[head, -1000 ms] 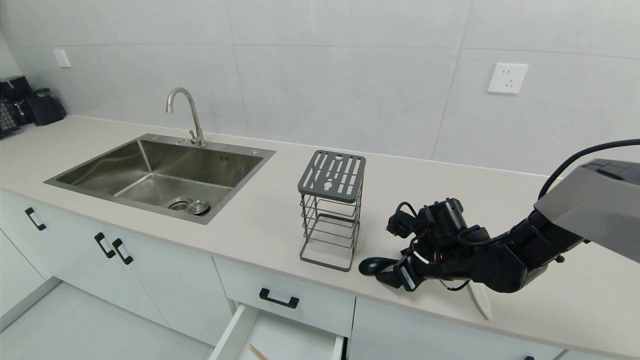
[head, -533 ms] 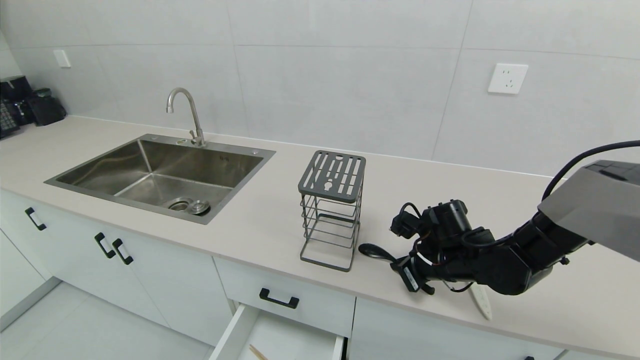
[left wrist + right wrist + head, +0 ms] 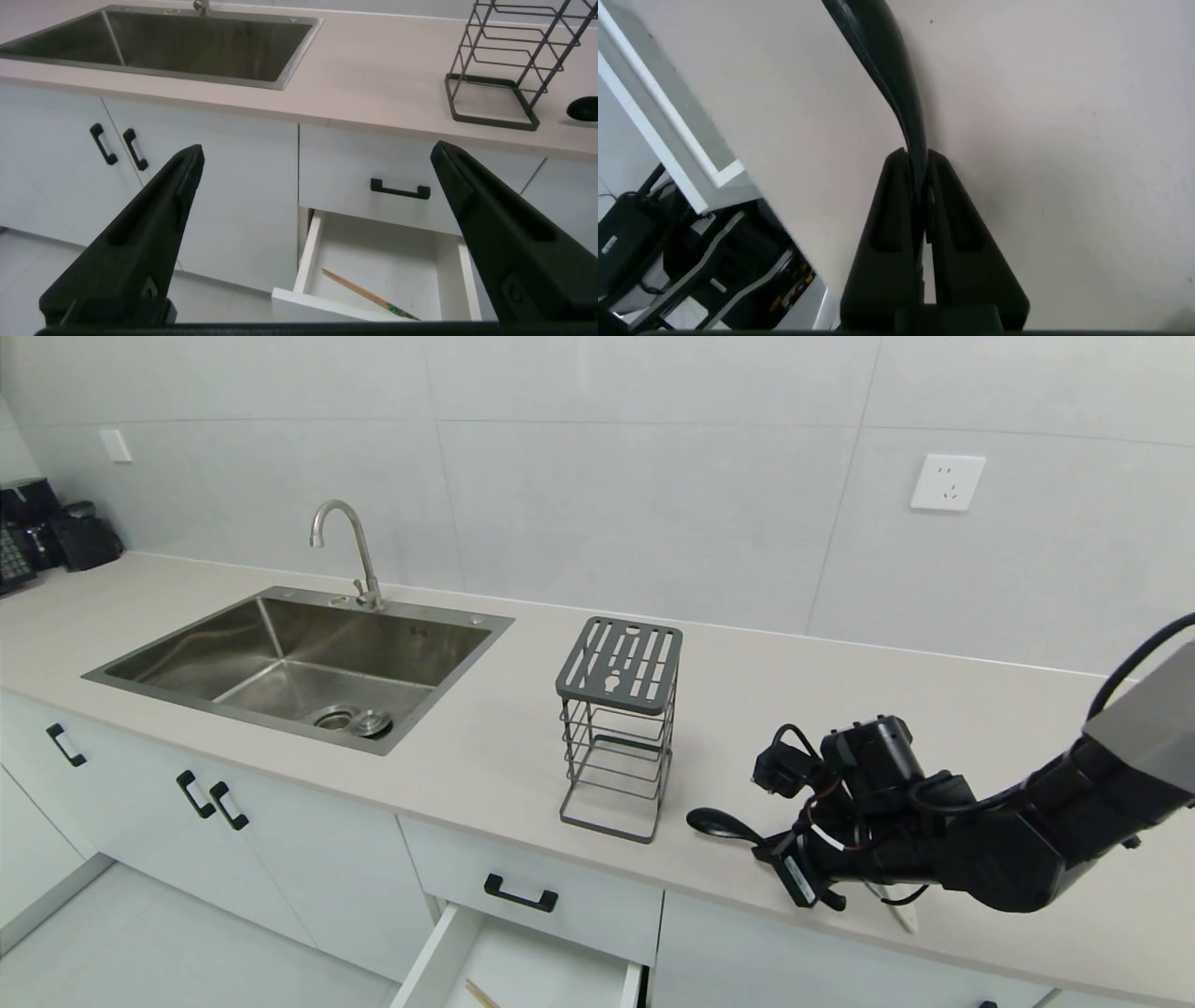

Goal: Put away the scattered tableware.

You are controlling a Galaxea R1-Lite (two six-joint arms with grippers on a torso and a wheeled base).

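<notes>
One drawer (image 3: 523,980) stands open under the table (image 3: 467,765), the left gripper (image 3: 318,154) is spread wide before it, and the right gripper (image 3: 780,854) pinches the handle of a black spoon (image 3: 711,822) near the table's front edge, beside the wire rack (image 3: 616,728), with the sink (image 3: 299,663) farther left.

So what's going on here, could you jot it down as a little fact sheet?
Place: kitchen counter
Right claw: shut on a black spoon, gripping its handle
Spoon position: right of the wire rack, close to the counter
Left claw: open, empty, in front of the cabinets
Drawer: pulled open, chopsticks inside
Also on counter: white knife, partly hidden by the arm
</notes>
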